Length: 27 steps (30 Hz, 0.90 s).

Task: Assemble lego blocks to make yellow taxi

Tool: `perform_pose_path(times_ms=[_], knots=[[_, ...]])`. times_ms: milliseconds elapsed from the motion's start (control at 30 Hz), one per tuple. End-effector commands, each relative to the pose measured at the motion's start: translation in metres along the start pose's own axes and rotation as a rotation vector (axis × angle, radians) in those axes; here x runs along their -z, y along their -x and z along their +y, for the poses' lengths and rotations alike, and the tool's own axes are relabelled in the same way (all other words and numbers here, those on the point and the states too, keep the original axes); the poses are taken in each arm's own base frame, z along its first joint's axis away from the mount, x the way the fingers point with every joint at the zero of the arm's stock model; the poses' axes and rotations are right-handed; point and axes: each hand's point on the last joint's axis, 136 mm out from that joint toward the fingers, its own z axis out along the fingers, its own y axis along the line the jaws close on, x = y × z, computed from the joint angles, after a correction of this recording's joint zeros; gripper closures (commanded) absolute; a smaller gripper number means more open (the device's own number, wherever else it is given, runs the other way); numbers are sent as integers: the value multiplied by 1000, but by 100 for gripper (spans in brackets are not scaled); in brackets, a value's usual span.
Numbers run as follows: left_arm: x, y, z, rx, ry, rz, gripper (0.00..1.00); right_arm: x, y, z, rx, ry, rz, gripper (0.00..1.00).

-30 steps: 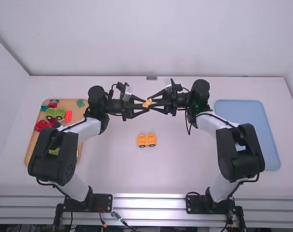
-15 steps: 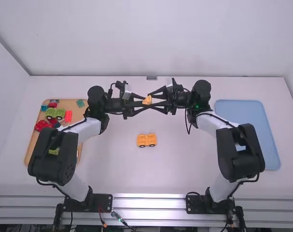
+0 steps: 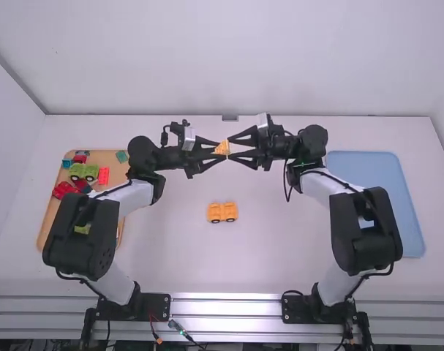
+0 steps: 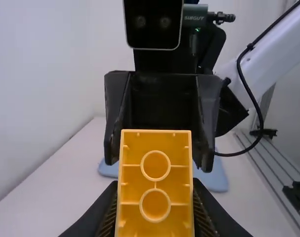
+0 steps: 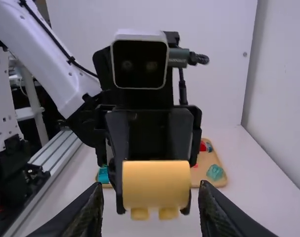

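Right hand is open; left hand grips yellow block.

My left arm and right arm bend inward, wrists facing each other. My left claw grips firmly, its fingers clamped; my right claw is spread, fingers well parted, tips near the left one's.

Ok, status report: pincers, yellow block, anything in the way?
Left pincer shut on yellow lego block. Right pincer open, facing it. Only that block between them; yellow wheeled lego base on table, clear of both.
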Motion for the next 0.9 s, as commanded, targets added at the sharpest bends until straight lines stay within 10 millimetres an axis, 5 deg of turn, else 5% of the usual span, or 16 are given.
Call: perform_pose_path(times_ms=[0,867], knots=[[-1,-2,1,28,5,-2,98,-5,7,3,-24,22,-6,51],[-1,3,0,20,-2,-10,98,-17,4,8,-16,52,0,57]])
